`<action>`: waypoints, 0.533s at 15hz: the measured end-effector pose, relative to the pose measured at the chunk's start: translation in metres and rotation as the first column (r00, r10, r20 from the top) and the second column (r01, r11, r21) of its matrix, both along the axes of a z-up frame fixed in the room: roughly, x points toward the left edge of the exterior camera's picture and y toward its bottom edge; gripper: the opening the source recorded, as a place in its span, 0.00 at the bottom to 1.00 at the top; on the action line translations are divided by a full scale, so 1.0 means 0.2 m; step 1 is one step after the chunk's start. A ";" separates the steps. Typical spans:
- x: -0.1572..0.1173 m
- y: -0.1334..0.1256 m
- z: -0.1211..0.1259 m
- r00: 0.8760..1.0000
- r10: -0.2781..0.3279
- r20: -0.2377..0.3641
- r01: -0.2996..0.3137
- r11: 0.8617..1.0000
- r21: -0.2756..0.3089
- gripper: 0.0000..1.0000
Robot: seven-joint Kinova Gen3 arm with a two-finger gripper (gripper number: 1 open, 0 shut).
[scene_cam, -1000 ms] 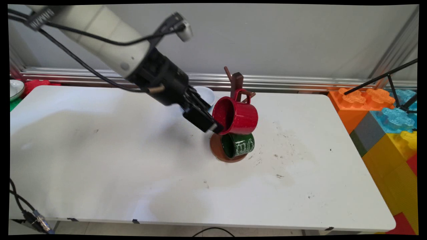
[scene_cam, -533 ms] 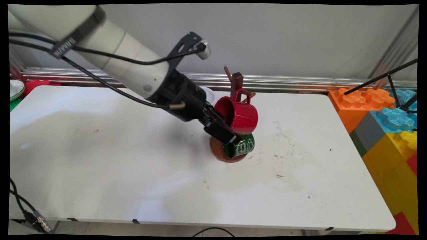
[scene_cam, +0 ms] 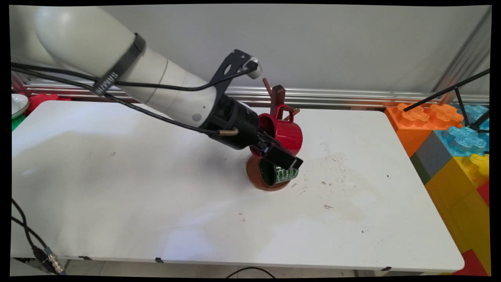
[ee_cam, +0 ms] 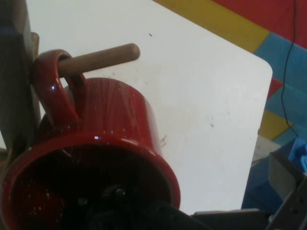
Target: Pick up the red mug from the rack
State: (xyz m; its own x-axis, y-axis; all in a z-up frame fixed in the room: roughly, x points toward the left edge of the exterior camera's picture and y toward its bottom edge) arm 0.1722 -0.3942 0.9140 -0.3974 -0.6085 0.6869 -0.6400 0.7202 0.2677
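A red mug (scene_cam: 290,135) hangs by its handle on a peg (ee_cam: 100,57) of a brown wooden mug rack (scene_cam: 278,94). Below it on the same rack hangs a green mug (scene_cam: 282,174), over the rack's round base (scene_cam: 253,177). My gripper (scene_cam: 288,158) reaches in from the left and is at the red mug's mouth, with one black part running under the mug's lower wall, just above the green mug. In the hand view the red mug (ee_cam: 115,120) fills the lower left, its opening turned toward the camera, and the gripper (ee_cam: 124,213) shows only as a dark mass at the bottom.
Large coloured toy blocks (scene_cam: 450,145) are stacked off the table's right end, with a black tripod leg (scene_cam: 446,92) above them. A white bowl (scene_cam: 17,103) and a red object (scene_cam: 39,100) lie past the far left corner. Dark scuff marks (scene_cam: 328,206) dot the tabletop right of the rack.
The arm has moved right and down toward the rack. The gripper went from left of the red mug's mouth to under its lower wall. Both mugs still hang in place.
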 end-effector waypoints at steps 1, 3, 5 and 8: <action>0.00 -0.01 -0.02 1.000 0.013 -0.010 -0.013 1.000 -0.001 1.00; -0.01 -0.02 -0.05 0.999 0.034 -0.034 -0.034 0.999 -0.002 1.00; -0.02 -0.02 -0.09 0.997 0.048 -0.052 -0.048 0.999 -0.001 1.00; -0.02 -0.03 -0.13 0.995 0.063 -0.076 -0.063 0.998 -0.001 1.00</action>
State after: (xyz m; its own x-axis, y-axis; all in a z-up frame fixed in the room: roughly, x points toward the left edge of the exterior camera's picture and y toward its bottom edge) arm 0.1685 -0.3998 0.8889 -0.3052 -0.6284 0.7156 -0.6624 0.6799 0.3145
